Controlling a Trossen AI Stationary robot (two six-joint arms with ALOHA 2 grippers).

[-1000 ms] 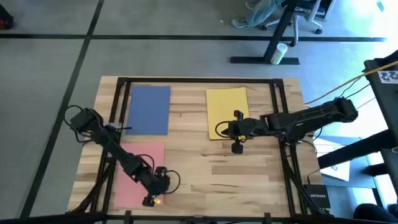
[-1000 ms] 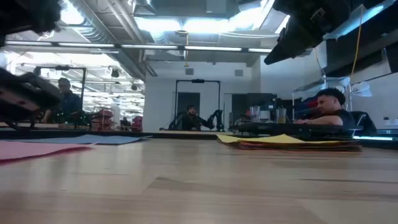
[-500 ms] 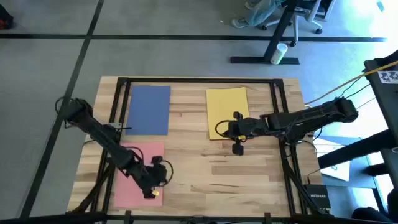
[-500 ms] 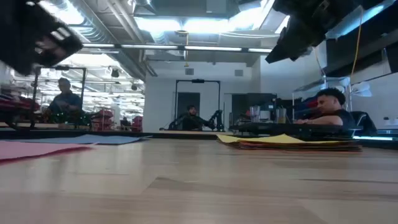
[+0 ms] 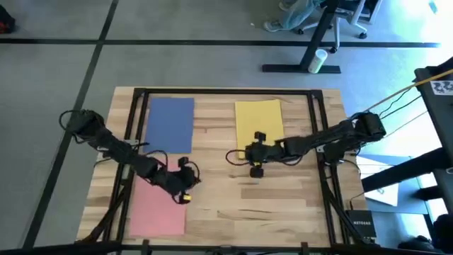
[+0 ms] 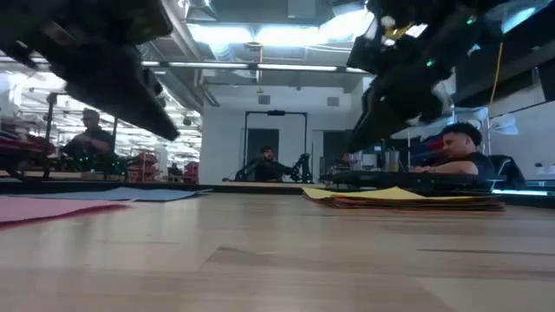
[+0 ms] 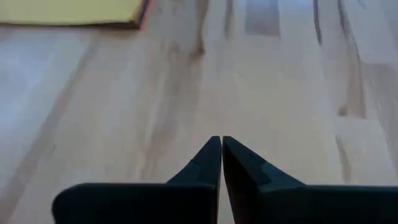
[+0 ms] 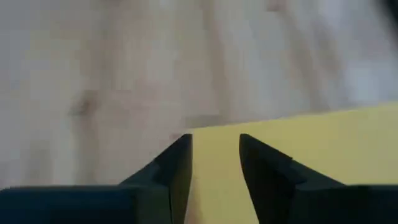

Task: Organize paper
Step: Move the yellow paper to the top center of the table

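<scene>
A wooden table is carrying three patches of coloured paper: a blue sheet is lying at the far left, a pink sheet is lying at the near left, and a yellow sheet is lying at the far right. From the level camera the yellow sheet is topping a low stack, with what seem to be orange and darker edges showing beneath it, though the angle is too shallow to be sure. The left end effector is hovering at the pink sheet's far right corner, pointing toward the table's middle, with its two fingers pressed together and nothing between them. The right end effector is hanging over the near left corner of the yellow sheet, with its fingers standing slightly apart and the corner lying below the gap (nothing is gripped). The step in hand is probably picking up that top sheet. To do it well, the right arm should be lowering gently onto the corner, peeling one sheet only, and avoiding dragging the stack askew.
</scene>
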